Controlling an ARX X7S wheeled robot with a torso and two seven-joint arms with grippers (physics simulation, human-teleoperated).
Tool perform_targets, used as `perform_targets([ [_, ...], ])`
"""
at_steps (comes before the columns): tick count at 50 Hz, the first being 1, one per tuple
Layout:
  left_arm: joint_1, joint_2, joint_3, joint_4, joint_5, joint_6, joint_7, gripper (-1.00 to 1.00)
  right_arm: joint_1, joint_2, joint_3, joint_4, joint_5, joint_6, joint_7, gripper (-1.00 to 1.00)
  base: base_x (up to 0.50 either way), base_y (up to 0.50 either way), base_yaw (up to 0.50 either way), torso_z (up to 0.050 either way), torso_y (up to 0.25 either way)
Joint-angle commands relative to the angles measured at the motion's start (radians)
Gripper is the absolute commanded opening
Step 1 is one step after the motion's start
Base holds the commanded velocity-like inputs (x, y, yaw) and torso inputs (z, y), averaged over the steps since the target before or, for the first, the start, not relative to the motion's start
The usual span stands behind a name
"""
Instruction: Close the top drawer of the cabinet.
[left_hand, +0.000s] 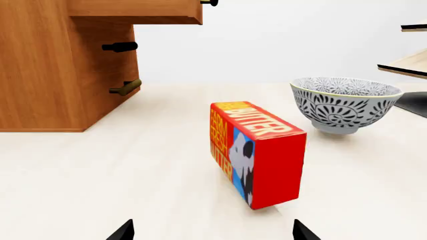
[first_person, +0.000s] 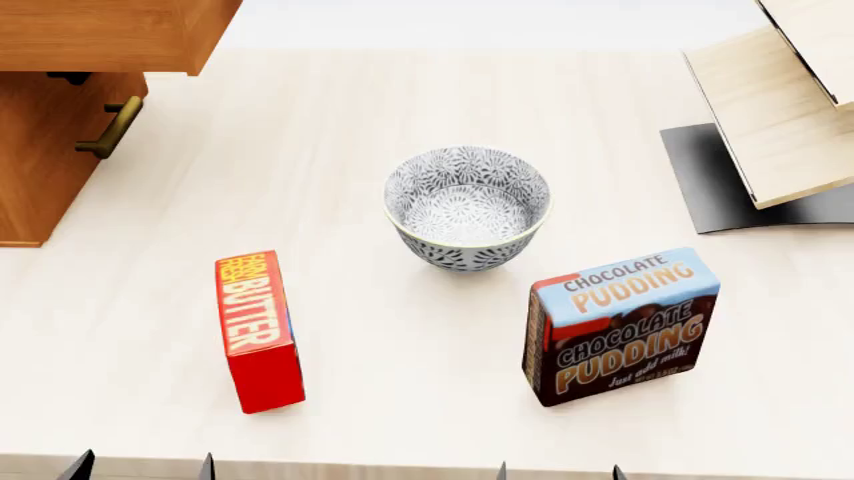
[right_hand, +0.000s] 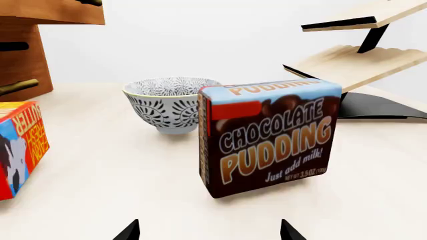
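Note:
The cabinet (first_person: 40, 170) of orange-brown wood stands at the far left of the table. Its top drawer (first_person: 114, 35) is pulled out and overhangs the lower drawer front with its brass handle (first_person: 112, 128). In the left wrist view the top drawer (left_hand: 140, 11) juts out from the cabinet (left_hand: 40, 75), its handle end (left_hand: 210, 3) just showing. My left gripper (first_person: 142, 468) is open and empty at the near table edge, well short of the cabinet. My right gripper (first_person: 558, 472) is open and empty at the near edge. Both show only as fingertips.
A red butter box (first_person: 259, 330) lies in front of the left gripper. A patterned bowl (first_person: 467, 208) stands mid-table. A chocolate pudding box (first_person: 621, 325) stands in front of the right gripper. Pale slanted wood panels (first_person: 781, 110) on a dark base (first_person: 721, 180) stand at the far right.

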Motion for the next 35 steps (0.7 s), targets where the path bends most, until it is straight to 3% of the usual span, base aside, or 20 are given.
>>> perform_targets([
  [1,-0.002,-0.032,0.037,0.002,-0.032,-0.002,-0.037,1.00,0.001,0.015,-0.019,-0.003,0.015,0.004,0.019,1.00,0.00,0.00,0.00,0.000,0.000],
  [11,0.011,-0.052,0.062,-0.008,-0.045,0.016,-0.073,1.00,0.000,0.042,-0.049,0.000,0.035,0.010,0.071,1.00,0.00,0.00,0.00,0.000,0.000],
  [12,0.041,-0.055,0.078,0.142,-0.002,-0.134,-0.102,1.00,0.004,0.035,-0.060,-0.150,-0.050,0.160,0.139,1.00,0.00,0.00,0.00,0.000,0.000],
  [13,0.048,-0.058,0.081,0.206,-0.002,-0.160,-0.105,1.00,0.002,0.037,-0.063,-0.173,-0.050,0.183,0.143,1.00,0.00,0.00,0.00,0.000,0.000],
  [35,0.075,-0.098,0.101,0.401,-0.011,-0.260,-0.157,1.00,-0.042,0.083,-0.092,-0.391,-0.035,0.270,0.201,1.00,0.00,0.00,0.00,0.000,0.000],
])
